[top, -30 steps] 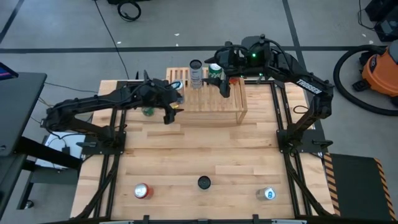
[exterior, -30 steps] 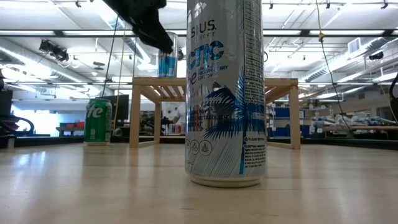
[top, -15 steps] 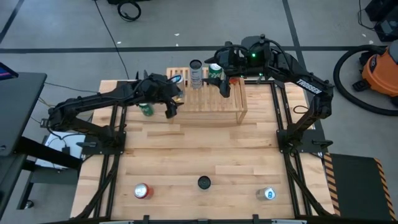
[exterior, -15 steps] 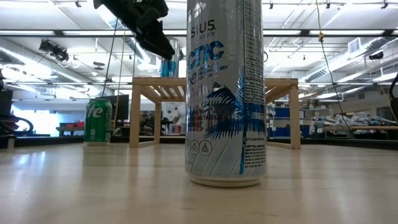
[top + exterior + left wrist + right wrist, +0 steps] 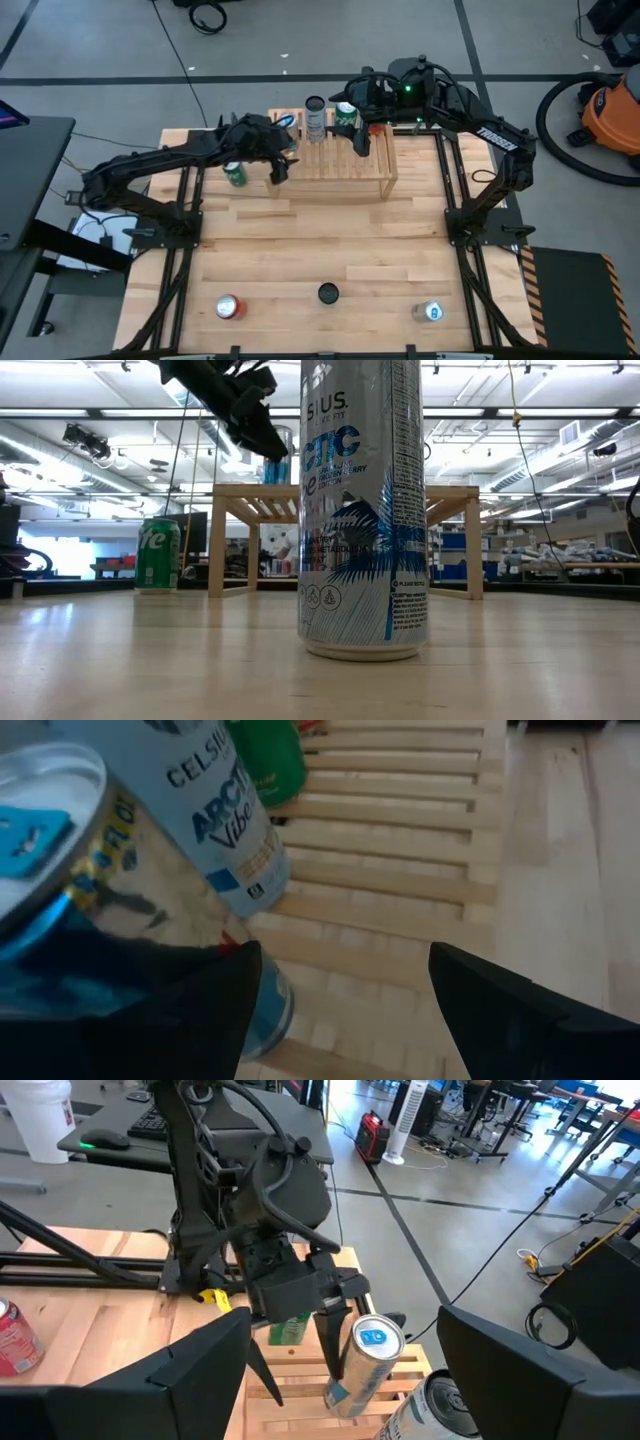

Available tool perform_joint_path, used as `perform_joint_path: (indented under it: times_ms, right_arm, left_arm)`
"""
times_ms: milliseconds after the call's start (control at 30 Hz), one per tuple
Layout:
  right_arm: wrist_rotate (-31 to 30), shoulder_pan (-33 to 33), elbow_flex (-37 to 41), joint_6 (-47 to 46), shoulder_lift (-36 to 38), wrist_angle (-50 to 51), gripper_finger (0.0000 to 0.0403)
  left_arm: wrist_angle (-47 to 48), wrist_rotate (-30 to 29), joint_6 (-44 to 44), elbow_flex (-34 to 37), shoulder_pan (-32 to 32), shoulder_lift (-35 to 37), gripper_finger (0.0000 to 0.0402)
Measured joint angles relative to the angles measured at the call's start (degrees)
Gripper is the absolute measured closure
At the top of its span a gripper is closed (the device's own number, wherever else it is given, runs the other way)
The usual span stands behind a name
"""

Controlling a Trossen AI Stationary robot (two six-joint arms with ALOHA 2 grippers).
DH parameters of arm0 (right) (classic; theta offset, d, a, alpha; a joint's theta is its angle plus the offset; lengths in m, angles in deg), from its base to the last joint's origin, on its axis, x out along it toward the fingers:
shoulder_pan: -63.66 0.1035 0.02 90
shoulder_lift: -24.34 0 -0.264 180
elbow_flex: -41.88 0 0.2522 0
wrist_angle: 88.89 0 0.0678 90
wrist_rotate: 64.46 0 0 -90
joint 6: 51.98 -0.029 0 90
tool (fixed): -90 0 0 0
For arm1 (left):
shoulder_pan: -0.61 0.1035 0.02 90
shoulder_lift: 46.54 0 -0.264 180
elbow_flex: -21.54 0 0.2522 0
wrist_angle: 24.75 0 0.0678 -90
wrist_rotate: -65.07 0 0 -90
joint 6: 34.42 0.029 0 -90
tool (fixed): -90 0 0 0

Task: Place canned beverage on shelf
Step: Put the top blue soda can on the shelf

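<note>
The light-wood slatted shelf point(image 5: 340, 175) stands at the table's far middle. A silver can with a blue tab point(image 5: 362, 1360) stands upright, its base on the slats at the shelf's left end point(image 5: 275, 1020). My left gripper point(image 5: 278, 170) is open above that end, fingers slanting down. The can is beside one finger point(image 5: 332, 1345), not between the two. My right gripper point(image 5: 358, 142) is open and empty over the shelf's far side. My left gripper stands with one finger point(image 5: 200, 1010) close along the side of the blue-tab can point(image 5: 60, 870). That finger hides the place where they meet, so I cannot tell whether it touches the can.
A silver Celsius can point(image 5: 315, 115) and a green can point(image 5: 346, 112) stand on the shelf's far side. Another green can point(image 5: 236, 175) stands on the table left of the shelf. A red can point(image 5: 229, 307), a dark-topped can point(image 5: 328, 293) and a blue-topped can point(image 5: 431, 312) stand near the front edge.
My left gripper has gone toward the table's far edge, onto the shelf's left end, and the blue-tab can has gone with it. The green can on the table has come out from under the arm.
</note>
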Motion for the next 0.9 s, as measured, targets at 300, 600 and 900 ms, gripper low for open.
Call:
perform_joint_path:
  times_ms: [300, 600, 900]
  right_arm:
    - [0.0, 0.0, 0.0, 0.0, 0.0, 0.0, 0.0073]
    - [0.0, 0.0, 0.0, 0.0, 0.0, 0.0, 0.0073]
    - [0.0, 0.0, 0.0, 0.0, 0.0, 0.0, 0.0073]
  left_arm:
    - [-1.7, 0.3, 0.1, 0.0, 0.8, -0.5, 0.0102]
    - [-2.6, 0.2, 0.1, 0.0, 2.7, -0.5, 0.0102]
    - [-3.5, 0.2, 0.0, 0.0, 4.2, -0.5, 0.0102]
